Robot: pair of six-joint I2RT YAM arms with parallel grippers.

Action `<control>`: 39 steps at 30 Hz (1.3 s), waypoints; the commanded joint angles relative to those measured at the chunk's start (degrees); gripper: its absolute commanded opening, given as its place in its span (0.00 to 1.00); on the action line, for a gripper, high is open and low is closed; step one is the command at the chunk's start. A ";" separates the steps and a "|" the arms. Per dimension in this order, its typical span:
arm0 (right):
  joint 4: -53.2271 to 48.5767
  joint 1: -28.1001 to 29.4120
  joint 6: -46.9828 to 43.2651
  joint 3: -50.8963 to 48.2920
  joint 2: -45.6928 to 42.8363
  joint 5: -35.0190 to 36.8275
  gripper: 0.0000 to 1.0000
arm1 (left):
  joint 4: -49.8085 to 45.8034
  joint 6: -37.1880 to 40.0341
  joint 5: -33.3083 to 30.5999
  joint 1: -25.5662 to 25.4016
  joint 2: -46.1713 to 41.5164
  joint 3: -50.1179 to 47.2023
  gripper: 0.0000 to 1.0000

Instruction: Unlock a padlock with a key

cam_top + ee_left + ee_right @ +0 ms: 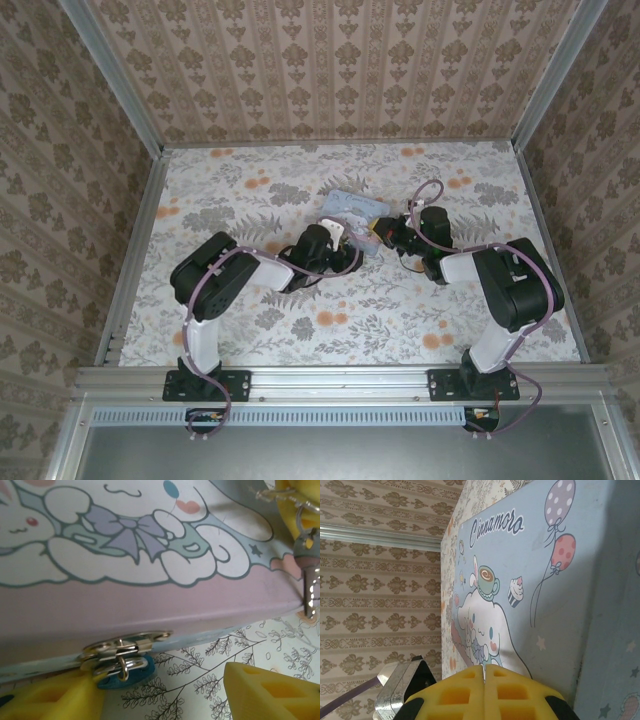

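Right now both my arms reach in toward the cartoon tin [352,207], which lies a little right of centre on the flowered worktop [250,330], toward the far half. My left hand [160,692] comes at it from the left, my right hand [484,670] from the right.

My left hand is well open and has hold of nothing. From its wrist camera the two yellow fingers [272,695] stand wide apart, low over the worktop, facing the pale blue side wall of the tin. The padlock [145,669] hangs there from the tin's shiny hasp [125,645], with its silver shackle through the loop and its bluish-green body lying down against the worktop. It sits right beside my left-side finger, perhaps touching it, and well apart from the other one.

My right hand is closed, its fingers pressed flat together with no gap that I can see, hovering over the blue lid with the balloons and the lettering. In the left wrist view the key [312,587] hangs by its ring from those fingers at the tin's right corner. Its grey head is up, its blade points down, and its tip is at the tin's lower edge, well to the right of the padlock.
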 commanded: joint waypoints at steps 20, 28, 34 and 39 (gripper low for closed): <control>1.33 -0.12 0.31 -0.42 2.12 -0.42 0.00 | 18.81 -16.92 5.78 1.32 2.45 -5.06 0.61; 1.52 -0.12 0.50 -0.38 2.20 -0.34 0.00 | 15.16 -16.63 3.62 -0.53 1.87 -4.42 0.57; 1.73 -0.14 0.73 -0.38 2.35 -0.25 0.00 | 14.03 -18.27 1.55 -0.66 3.93 -2.67 0.56; 1.86 -0.12 0.74 -0.51 2.63 -0.25 0.00 | 14.76 -20.05 -0.06 -0.80 4.63 -2.25 0.50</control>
